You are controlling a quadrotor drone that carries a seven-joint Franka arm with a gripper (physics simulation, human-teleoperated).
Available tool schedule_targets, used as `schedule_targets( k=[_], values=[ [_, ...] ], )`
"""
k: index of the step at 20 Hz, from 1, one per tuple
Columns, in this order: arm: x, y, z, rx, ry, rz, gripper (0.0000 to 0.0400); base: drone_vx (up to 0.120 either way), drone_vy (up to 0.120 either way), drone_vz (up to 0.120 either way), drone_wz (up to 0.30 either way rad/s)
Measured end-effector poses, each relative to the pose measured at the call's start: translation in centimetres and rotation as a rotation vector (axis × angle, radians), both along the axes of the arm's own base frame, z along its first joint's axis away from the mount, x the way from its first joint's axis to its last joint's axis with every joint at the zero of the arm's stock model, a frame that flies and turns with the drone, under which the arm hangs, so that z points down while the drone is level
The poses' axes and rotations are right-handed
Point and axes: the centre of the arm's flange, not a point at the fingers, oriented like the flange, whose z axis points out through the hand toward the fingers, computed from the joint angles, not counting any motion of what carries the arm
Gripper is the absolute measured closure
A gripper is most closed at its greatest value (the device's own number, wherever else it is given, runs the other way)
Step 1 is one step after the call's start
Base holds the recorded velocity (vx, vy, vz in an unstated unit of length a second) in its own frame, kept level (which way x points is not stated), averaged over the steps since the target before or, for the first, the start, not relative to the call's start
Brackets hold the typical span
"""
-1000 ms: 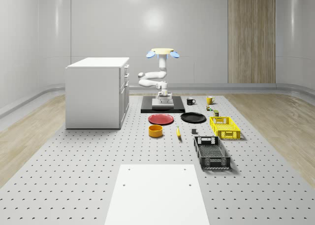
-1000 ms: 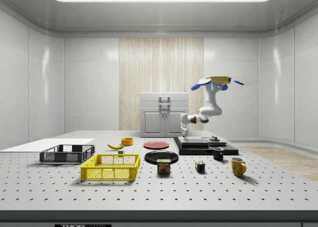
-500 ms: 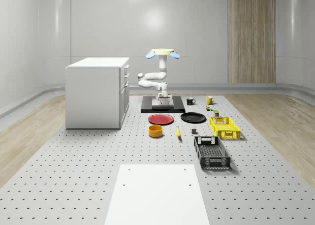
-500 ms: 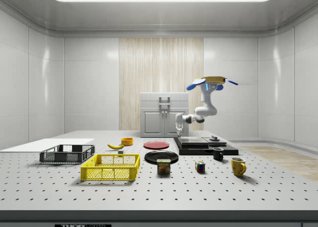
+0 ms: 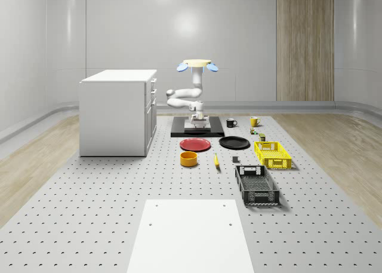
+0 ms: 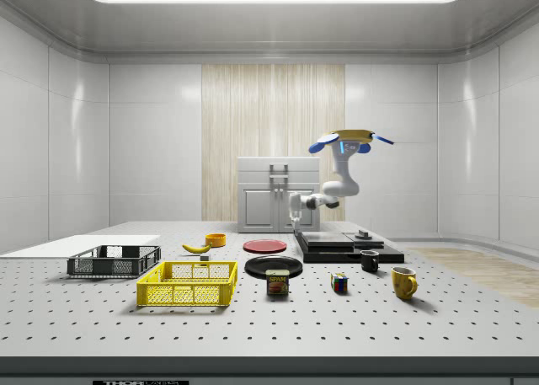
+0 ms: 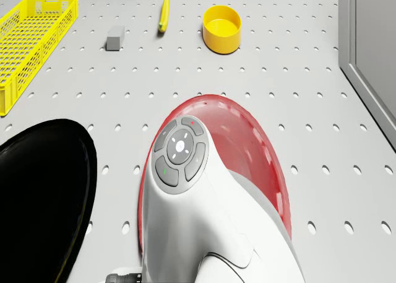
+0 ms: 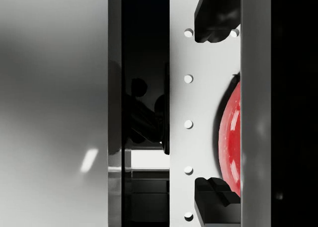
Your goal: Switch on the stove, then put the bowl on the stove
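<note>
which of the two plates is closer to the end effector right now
The red plate. It lies just past the stove edge where the end effector hangs, and the wrist view catches its rim. The black plate lies further off, toward the yellow crate.

The can [image 6: 278, 282] beside the yellow crate [image 6: 187, 284] carries a label reading "SPAM".

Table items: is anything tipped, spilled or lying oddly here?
Nothing stands out. The yellow bowl sits upright on the table, apart from the stove; red plate and black plate lie flat. The drone hovers above the stove.
</note>
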Motion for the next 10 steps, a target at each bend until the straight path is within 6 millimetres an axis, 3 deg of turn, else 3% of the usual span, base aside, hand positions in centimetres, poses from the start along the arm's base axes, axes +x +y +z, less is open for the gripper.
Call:
schedule_targets(
  k=[2, 10],
  values=[
    [0.0, 0.0, 0.0, 0.0, 0.0, 0.0, 0.0, 0.12, -0.12, 0.0, 0.0],
    [0.0, 0.0, 0.0, 0.0, 0.0, 0.0, 0.0, 0.12, 0.0, 0.0, 0.0]
  ],
)
